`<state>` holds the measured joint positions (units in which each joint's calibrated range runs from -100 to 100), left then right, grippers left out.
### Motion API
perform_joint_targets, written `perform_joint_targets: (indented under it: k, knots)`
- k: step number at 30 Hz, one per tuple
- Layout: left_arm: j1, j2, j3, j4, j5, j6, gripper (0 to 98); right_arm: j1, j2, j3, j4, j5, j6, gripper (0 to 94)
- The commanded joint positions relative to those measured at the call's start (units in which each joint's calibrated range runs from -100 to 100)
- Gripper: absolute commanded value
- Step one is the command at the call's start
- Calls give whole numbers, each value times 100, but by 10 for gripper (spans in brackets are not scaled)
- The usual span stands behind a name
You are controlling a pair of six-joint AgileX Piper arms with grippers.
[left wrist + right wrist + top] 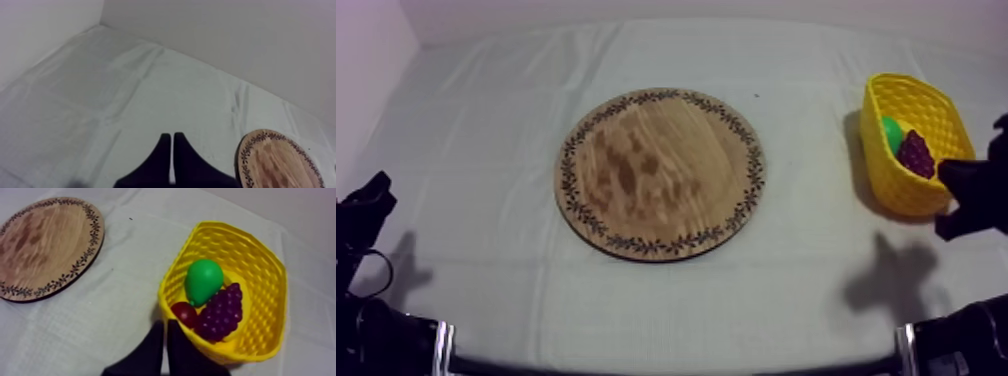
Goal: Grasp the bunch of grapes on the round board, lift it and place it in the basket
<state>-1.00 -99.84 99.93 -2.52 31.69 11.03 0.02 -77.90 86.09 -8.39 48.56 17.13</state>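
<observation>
In the top view the bunch of grapes [915,153] lies inside the yellow basket [898,192] at the table's right side, beside a green pear [889,130]. The round wooden board [661,172] at mid-table is bare. The right gripper [961,200] hangs just beside the basket's near wall and is much the nearer arm. The left gripper [366,205] sits low at its own side, well apart from both board and basket.

In the left wrist view its two black fingers lie pressed together as a narrow wedge, clenched on nothing, over bare cloth near the board's rim.

In the right wrist view the fingers are likewise closed together and empty, their tips at the basket's near wall. The grapes lie just past that wall, their long axis slanting away from the tips, touching the pear and a small red fruit [184,313]. By this lie the placing looks done, and I judge retreat the only move left.
</observation>
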Motion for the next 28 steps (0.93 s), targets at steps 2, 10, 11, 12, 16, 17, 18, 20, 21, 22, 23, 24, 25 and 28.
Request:
perform_joint_targets:
  k: [2, 10, 11, 12, 16, 17, 18, 20, 21, 22, 23, 24, 25, 28]
  knots:
    - [2, 2, -4, 1, 0, -1, 0, 44, -629, 475, -184, -13, -147, 3]
    - [2, 2, -4, 1, 0, -2, 0, 53, -1490, 855, 92, -108, -908, 3]
    - [2, 2, -4, 1, 0, -2, 0, 34, -1566, 913, 180, -202, -1020, 3]
    - [2, 2, -4, 1, 0, -1, 0, 21, -1629, 980, 267, -318, -1076, 4]
    - [2, 2, -4, 1, 0, -1, 0, 19, -1741, 1224, 573, -778, -887, 5]
    - [2, 2, -4, 1, 0, -1, 0, 22, -1752, 1254, 605, -830, -757, 5]
    - [2, 2, -4, 1, 0, -1, 0, 24, -1760, 1276, 628, -867, -635, 5]
    - [2, 2, -4, 1, 0, -1, 0, 26, -1768, 1304, 654, -915, -460, 5]
    - [2, 2, -4, 1, 0, -1, 0, 27, -1771, 1314, 662, -936, -414, 5]
    - [2, 2, -4, 1, 0, -1, 0, 27, -1773, 1320, 667, -951, -394, 5]
    - [2, 2, -4, 1, 0, -1, 0, 30, -1774, 1328, 671, -961, -395, 5]
    - [2, 2, -4, 1, 0, -1, 0, 34, -1775, 1334, 672, -968, -407, 5]
    - [2, 2, -4, 1, 0, -1, 0, 37, -1776, 1338, 673, -973, -426, 5]
    - [2, 2, -4, 1, 0, -1, 0, 41, -1776, 1344, 674, -981, -480, 5]
